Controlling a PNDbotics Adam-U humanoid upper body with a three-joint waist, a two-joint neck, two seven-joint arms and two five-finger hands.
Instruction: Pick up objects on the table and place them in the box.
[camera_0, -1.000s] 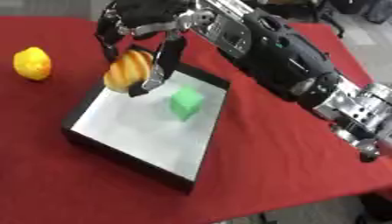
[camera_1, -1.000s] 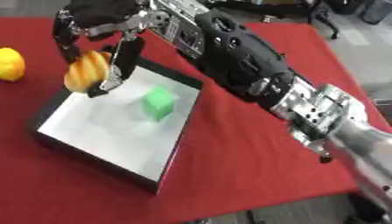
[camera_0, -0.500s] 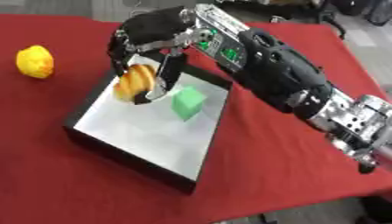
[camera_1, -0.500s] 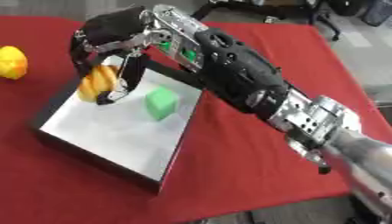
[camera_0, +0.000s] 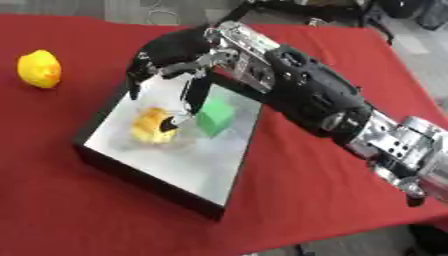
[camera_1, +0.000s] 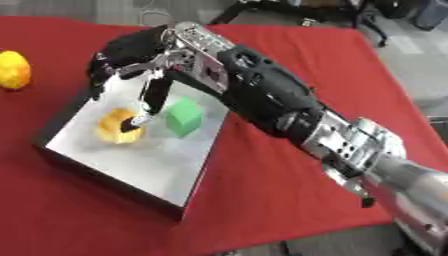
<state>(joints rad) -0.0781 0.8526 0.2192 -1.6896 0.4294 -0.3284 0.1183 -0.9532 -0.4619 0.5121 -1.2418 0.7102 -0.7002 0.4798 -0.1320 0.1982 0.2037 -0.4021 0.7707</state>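
My right hand (camera_0: 171, 55) over the box (camera_0: 114, 161), fingers (camera_0: 191, 95) spread, holding nothing. Bread roll (camera_1: 118, 126) lies beside green cube (camera_1: 185, 117). Left eye view shows the yellow rubber duck (camera_0: 39, 69) whole on the tabletop (camera_0: 297, 195); the right crops it.

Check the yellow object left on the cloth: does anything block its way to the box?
Nothing visible does. The yellow object lies on bare red cloth left of the box; only the box's low wall lies between. The right hand hangs open over the box.
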